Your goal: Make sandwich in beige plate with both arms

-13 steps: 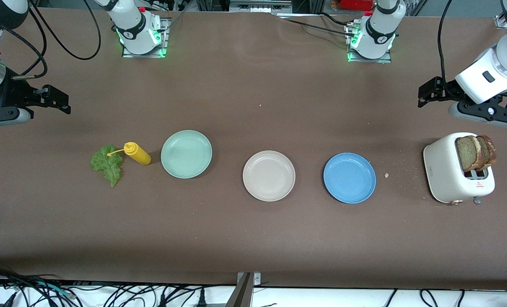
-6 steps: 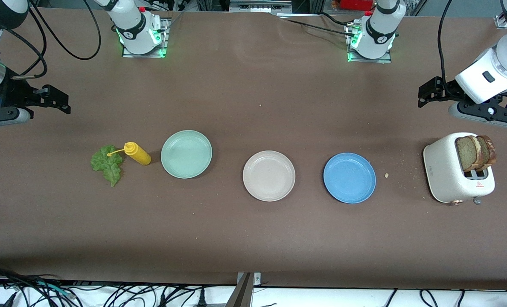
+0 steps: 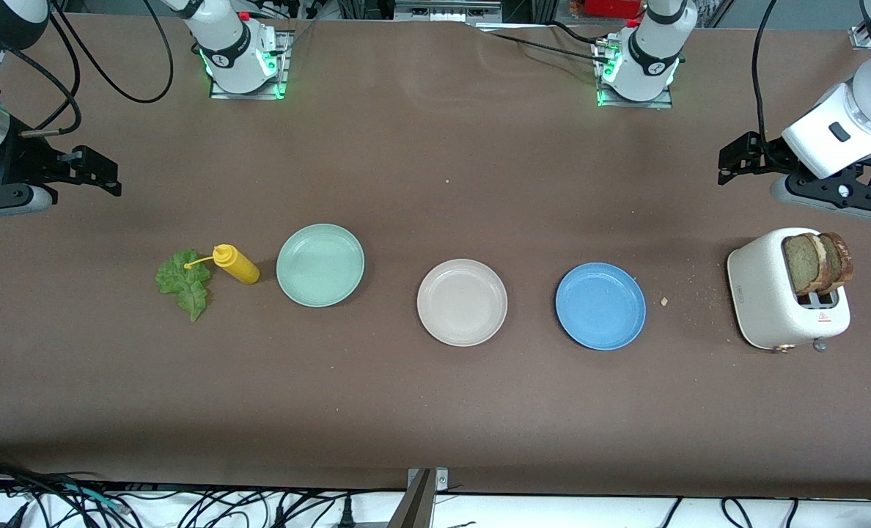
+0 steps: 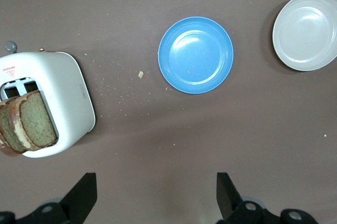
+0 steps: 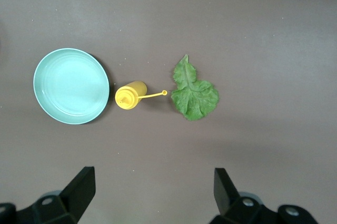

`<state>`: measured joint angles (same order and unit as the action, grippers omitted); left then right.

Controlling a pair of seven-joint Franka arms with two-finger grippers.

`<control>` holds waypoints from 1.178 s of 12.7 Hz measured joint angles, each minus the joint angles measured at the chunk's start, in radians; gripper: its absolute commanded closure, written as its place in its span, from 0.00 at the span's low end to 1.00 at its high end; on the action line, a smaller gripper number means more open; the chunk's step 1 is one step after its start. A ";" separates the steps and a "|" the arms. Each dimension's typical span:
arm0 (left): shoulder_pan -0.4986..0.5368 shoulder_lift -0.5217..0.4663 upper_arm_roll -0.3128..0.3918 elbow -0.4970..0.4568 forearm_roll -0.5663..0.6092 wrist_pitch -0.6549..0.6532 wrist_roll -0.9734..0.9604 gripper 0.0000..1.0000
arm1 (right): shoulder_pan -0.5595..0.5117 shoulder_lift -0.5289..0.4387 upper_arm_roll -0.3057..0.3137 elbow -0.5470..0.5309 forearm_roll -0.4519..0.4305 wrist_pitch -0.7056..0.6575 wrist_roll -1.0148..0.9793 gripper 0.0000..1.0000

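The beige plate (image 3: 462, 302) (image 4: 307, 30) sits bare in the middle of the table. Two brown bread slices (image 3: 817, 262) (image 4: 29, 124) stand in a white toaster (image 3: 769, 293) at the left arm's end. A ruffled green lettuce leaf (image 3: 185, 282) (image 5: 192, 93) lies flat on the table toward the right arm's end. My left gripper (image 3: 740, 158) (image 4: 156, 197) hangs open and holds nothing, over bare table beside the toaster. Over bare table at the right arm's end, my right gripper (image 3: 94, 170) (image 5: 154, 195) is also open with nothing between its fingers.
A mint-green plate (image 3: 320, 265) (image 5: 71, 86) and a blue plate (image 3: 600, 306) (image 4: 195, 55) flank the beige one. A yellow squeeze bottle (image 3: 236, 264) (image 5: 130, 95) lies between the lettuce and the green plate. Crumbs (image 3: 664, 301) dot the table near the toaster.
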<state>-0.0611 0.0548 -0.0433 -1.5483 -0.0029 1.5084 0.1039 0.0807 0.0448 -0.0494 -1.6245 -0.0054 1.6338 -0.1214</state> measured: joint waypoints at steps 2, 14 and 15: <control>0.000 0.000 0.000 0.000 0.000 0.000 0.000 0.00 | 0.000 0.000 0.000 0.000 0.000 0.000 0.000 0.00; 0.005 -0.001 0.002 0.000 0.034 0.000 0.000 0.00 | 0.000 0.000 0.000 0.000 0.000 0.000 0.000 0.00; 0.006 -0.002 0.004 0.000 0.052 0.001 0.000 0.00 | 0.000 0.000 0.000 0.000 0.000 0.000 0.000 0.00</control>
<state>-0.0550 0.0528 -0.0396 -1.5483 0.0491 1.5098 0.1039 0.0807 0.0448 -0.0493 -1.6242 -0.0054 1.6334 -0.1210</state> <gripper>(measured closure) 0.000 0.000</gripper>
